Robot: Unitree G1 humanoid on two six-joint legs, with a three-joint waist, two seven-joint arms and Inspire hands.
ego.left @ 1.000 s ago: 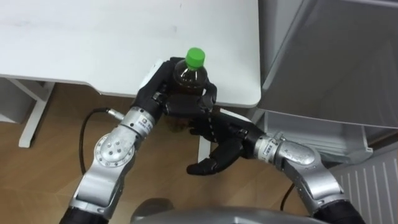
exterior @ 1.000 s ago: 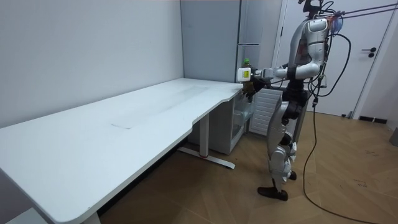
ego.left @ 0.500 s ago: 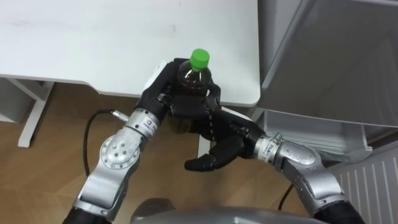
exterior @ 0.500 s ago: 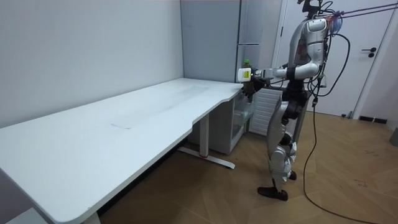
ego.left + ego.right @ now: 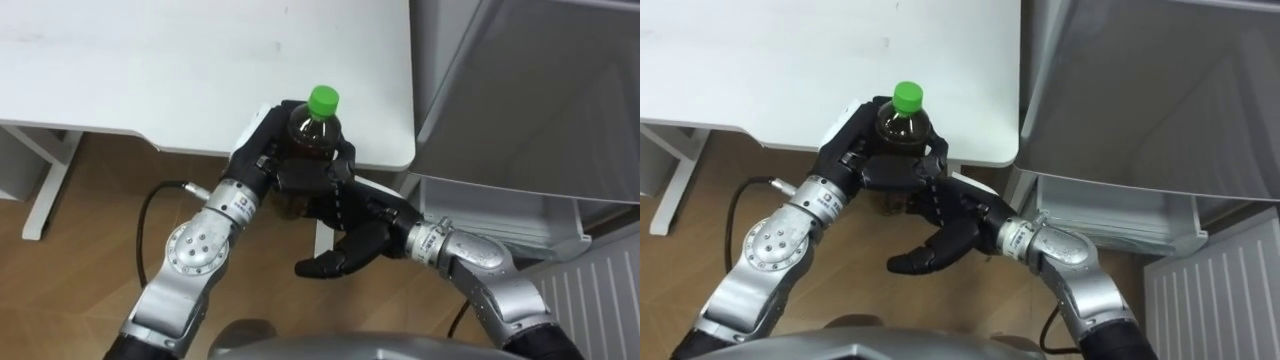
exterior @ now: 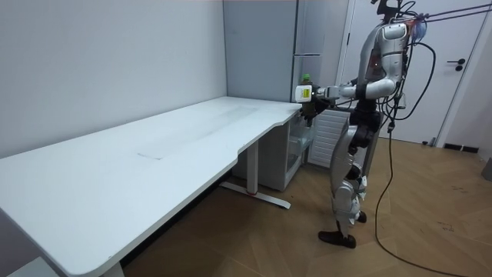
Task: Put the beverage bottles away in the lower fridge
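A bottle point(image 5: 314, 132) of dark drink with a green cap point(image 5: 322, 99) is held upright over the front corner of the white table point(image 5: 150, 70). My left hand point(image 5: 262, 158) is shut on it, fingers wrapped round its body. My right hand point(image 5: 350, 245) sits just below and in front of the bottle, palm up, fingers loosely curved and holding nothing. The same shows in the right eye view: bottle point(image 5: 900, 122), left hand point(image 5: 845, 150), right hand point(image 5: 940, 245). In the room view I stand at the table's end by the grey fridge point(image 6: 307, 38), holding the bottle point(image 6: 306, 80) out.
The grey fridge point(image 5: 520, 90) stands right beside the table's corner. Below it the lower compartment is open, with a white shelf point(image 5: 500, 215) and the ribbed door point(image 5: 600, 290) swung out at the lower right. Wooden floor point(image 5: 80, 220) lies beneath, and a table leg point(image 5: 45, 190) stands at the left.
My left hand has shifted the bottle slightly to the right. The right hand has stayed under it, edging a little left. I stand where I stood.
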